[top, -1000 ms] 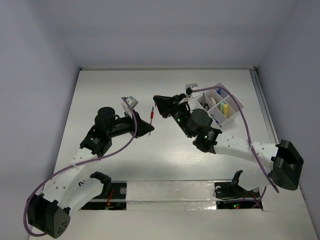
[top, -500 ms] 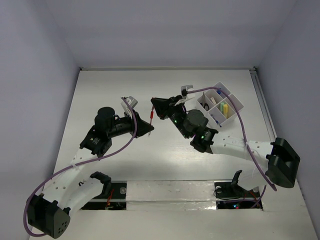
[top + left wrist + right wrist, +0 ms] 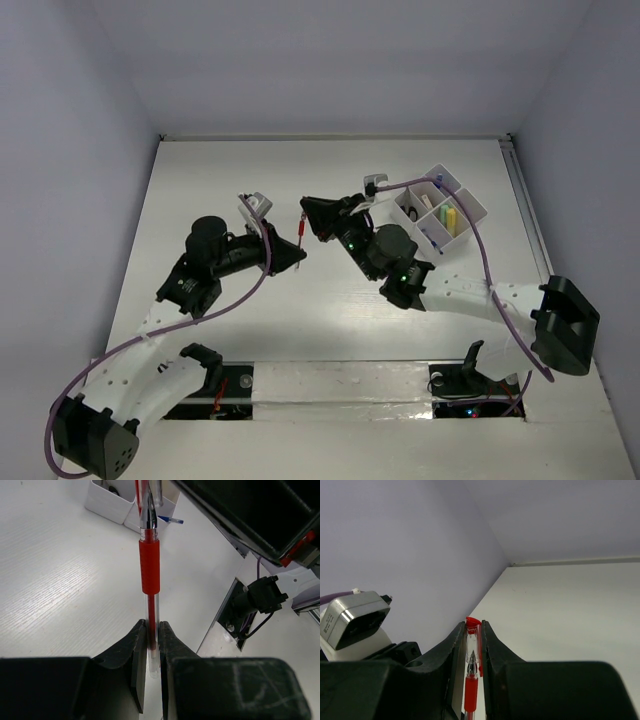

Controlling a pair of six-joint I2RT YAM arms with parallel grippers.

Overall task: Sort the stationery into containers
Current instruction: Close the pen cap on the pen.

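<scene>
While your left gripper point(image 3: 152, 630) clamps the clear barrel of a red pen point(image 3: 149, 567), your right gripper point(image 3: 472, 628) has its 2 fingers pressed against either side of the pen's capped end. Both claws are closed on this 1 pen. The pen is held off the table point(image 3: 200, 180), to the left of the white organizer tray point(image 3: 466, 190) and well apart from it. Inside that tray, yellow sticks point(image 3: 449, 215) lie in 1 compartment near its right wall.
</scene>
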